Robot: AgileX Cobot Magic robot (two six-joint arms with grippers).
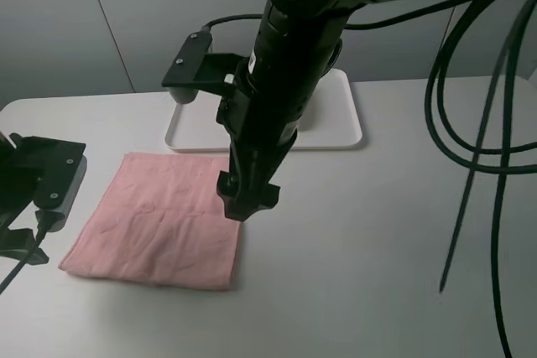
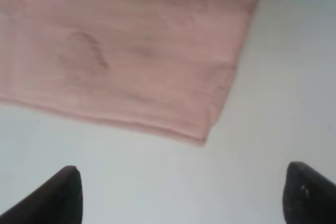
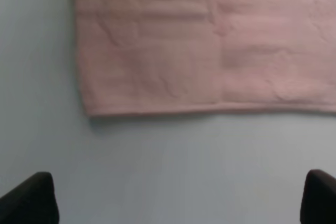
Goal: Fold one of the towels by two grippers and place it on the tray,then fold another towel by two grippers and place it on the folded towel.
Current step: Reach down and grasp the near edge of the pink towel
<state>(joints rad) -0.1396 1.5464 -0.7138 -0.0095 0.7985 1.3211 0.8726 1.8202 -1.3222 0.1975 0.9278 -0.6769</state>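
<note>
Pink towel (image 1: 159, 220) flat, lightly creased, near the bench's (image 1: 377, 249) left edge; white tray (image 1: 348, 119) at the back edge, its visible part apparently bare; left gripper (image 2: 184, 195) and right gripper (image 3: 181, 198) spread wide.

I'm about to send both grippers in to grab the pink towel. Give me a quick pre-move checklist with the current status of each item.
1. Pink towel lies flat on the table: ok.
2. Left gripper open and holding nothing, with a towel corner just ahead of it: ok.
3. Right gripper open and holding nothing, with the towel's edge just ahead of it: ok.
4. Towel between either gripper's fingers, ready to pinch: not ok; both are short of the cloth.
5. Tray free to receive the towel: cannot tell; the right arm hides much of it.
6. Second towel located: cannot tell; no view shows one.
</note>
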